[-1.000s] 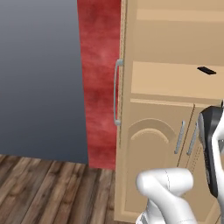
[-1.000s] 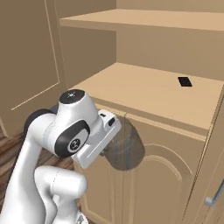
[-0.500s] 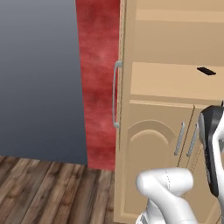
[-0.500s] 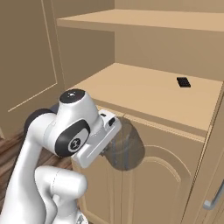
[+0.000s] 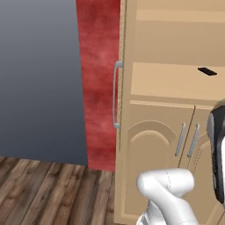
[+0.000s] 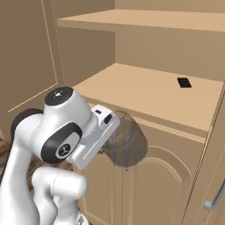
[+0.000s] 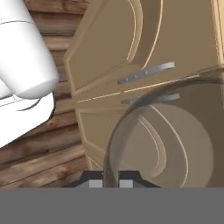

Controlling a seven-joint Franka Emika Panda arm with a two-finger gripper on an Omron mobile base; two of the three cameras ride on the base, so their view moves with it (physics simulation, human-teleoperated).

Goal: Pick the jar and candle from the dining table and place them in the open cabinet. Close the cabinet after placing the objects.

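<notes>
While carried toward its storage place, jar (image 6: 127,143), smoky glass: clamped in pincer (image 7: 111,177), held before cabinet (image 6: 176,167) lower doors, just below shelf (image 6: 145,90) front edge.

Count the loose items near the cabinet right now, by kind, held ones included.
Jar, held by the end effector: 1
Small flat black object on the open cabinet shelf: 1
Total: 2

A mottled red wall (image 5: 99,88) meets a grey wall (image 5: 39,79) above dark wood-plank floor (image 5: 48,193).
</notes>
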